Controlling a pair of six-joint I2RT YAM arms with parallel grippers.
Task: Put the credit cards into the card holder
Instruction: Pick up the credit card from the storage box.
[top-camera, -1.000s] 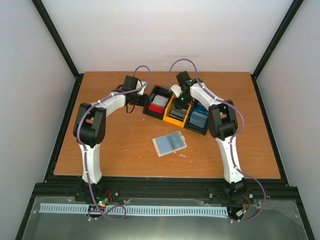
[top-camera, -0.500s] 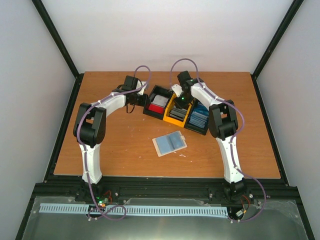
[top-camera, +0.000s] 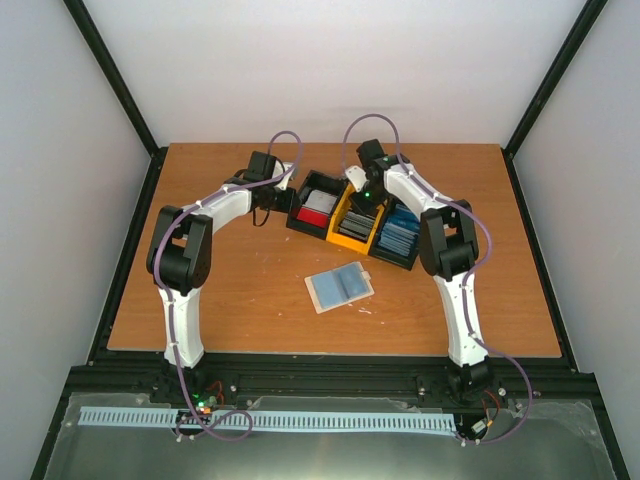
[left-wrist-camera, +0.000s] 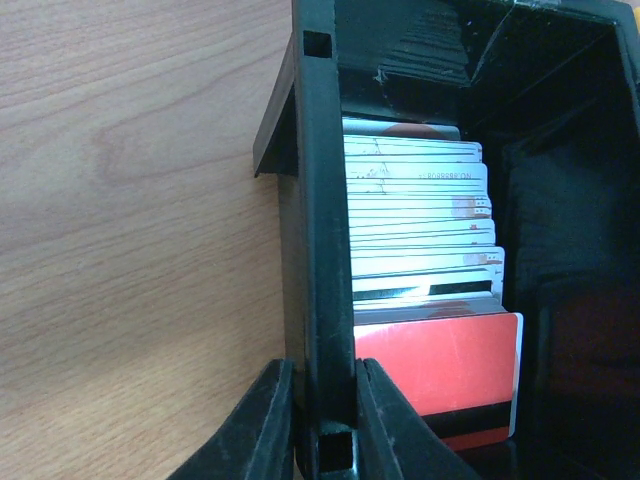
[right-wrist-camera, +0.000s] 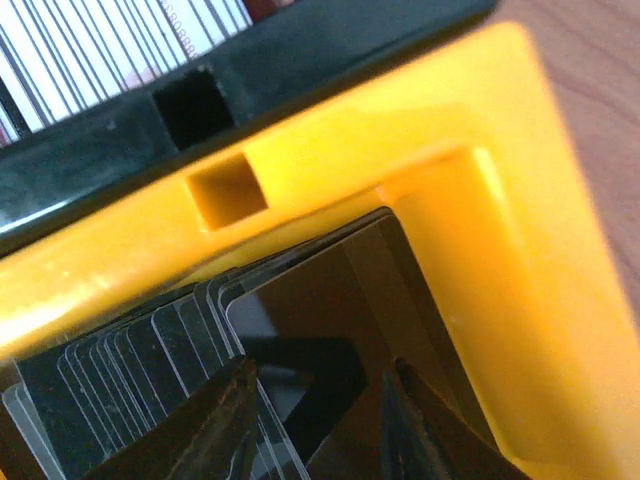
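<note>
The credit cards sit on edge in the three compartments of the bin tray (left-wrist-camera: 315, 200): a dark grey stack (right-wrist-camera: 330, 330) in the yellow middle compartment (right-wrist-camera: 500, 200), a silver-and-red stack (left-wrist-camera: 420, 250) just to one side of the left pincer (left-wrist-camera: 322, 370), and a pale blue stack (top-camera: 398, 236) on the far side of the right pincer (right-wrist-camera: 320, 375) from the other two. The right pincer hangs tips-down inside the yellow compartment, its fingers set moderately apart and straddling the top edge of the foremost dark cards; nothing is clamped between them yet. That placement reads as lining up to pinch one card out of the pack. The left pincer is closed across the tray's black outer wall, one finger on either face, most likely to hold the tray steady while a card is pulled. The dark cards look glossy and thin, fanned and leaning. The red-faced card lies nearest the left fingers, with a dark stripe along one edge. The card holder (top-camera: 340, 287) lies flat on the table (left-wrist-camera: 130, 200), well apart from both pincers, toward the arm bases
</note>
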